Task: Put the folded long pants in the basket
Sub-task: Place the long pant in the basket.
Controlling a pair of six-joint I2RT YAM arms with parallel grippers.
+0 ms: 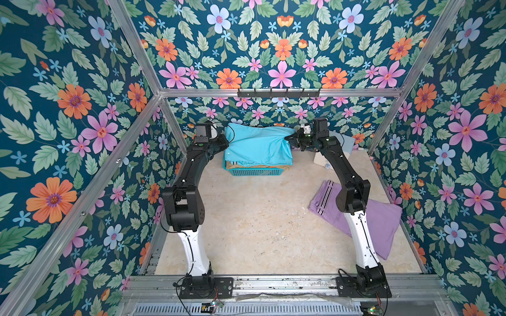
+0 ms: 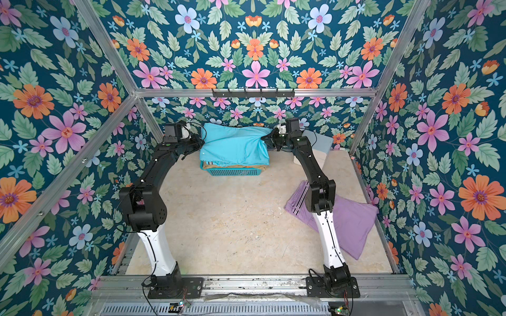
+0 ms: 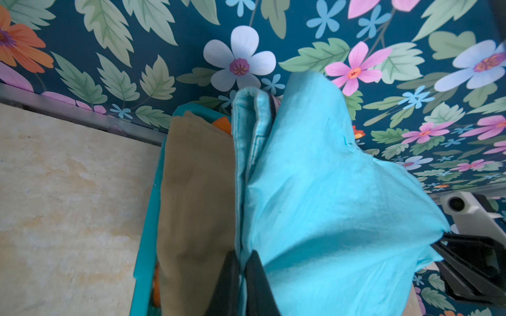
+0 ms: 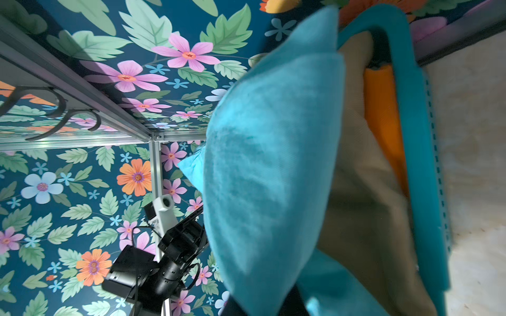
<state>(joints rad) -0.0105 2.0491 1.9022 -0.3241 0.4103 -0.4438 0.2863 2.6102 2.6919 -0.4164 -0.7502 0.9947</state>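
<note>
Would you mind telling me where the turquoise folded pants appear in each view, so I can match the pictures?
Top view: turquoise pants over the basket, at the back.
Top view: same place, over the basket.
Left wrist: close up, beside the tan pants.
Right wrist: close up, against the tan pants.
Shared landmark: the basket's teal rim.
</note>
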